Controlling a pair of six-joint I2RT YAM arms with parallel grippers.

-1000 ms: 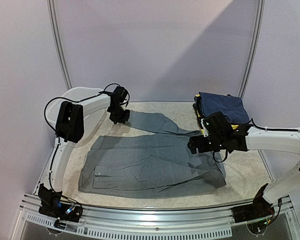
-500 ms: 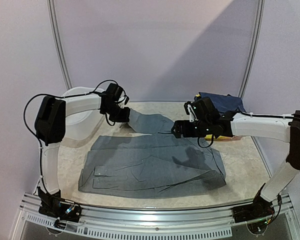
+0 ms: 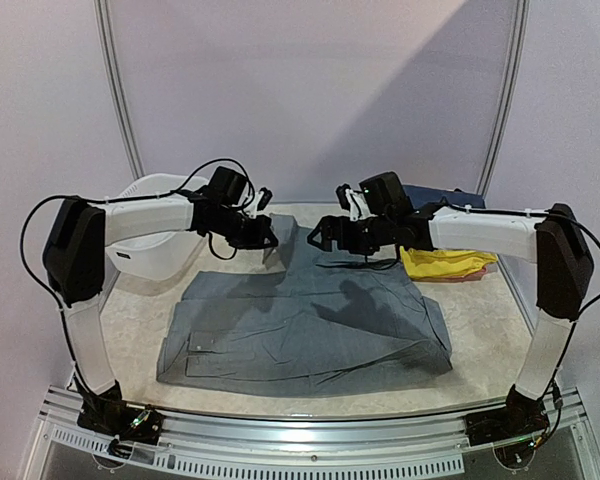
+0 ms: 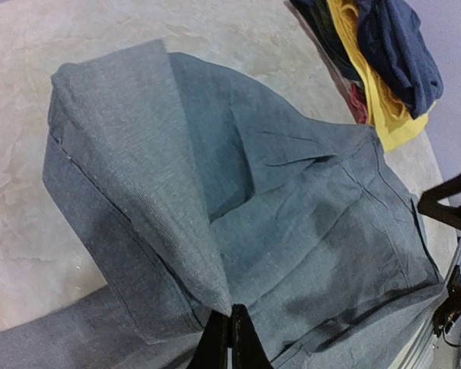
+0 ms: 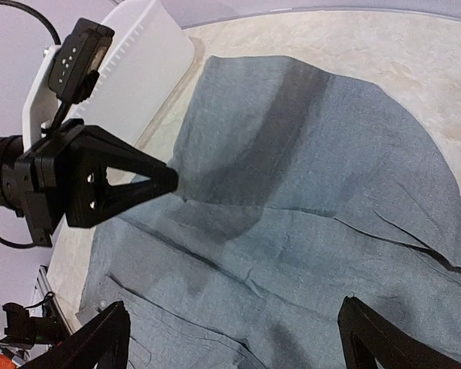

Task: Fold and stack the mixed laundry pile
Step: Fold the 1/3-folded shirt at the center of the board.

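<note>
Trousers [image 3: 300,325], grey, raised fold pinched tight in left fingers [image 4: 215,350], right fingers [image 5: 100,338] wide apart above them

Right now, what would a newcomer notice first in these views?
The grey trousers sprawl across the middle of the table, one leg pinched up at the far side by the shut left end effector. Facing it, the right end effector hovers open above the cloth. A navy and yellow clothes stack sits at the far right.
</note>
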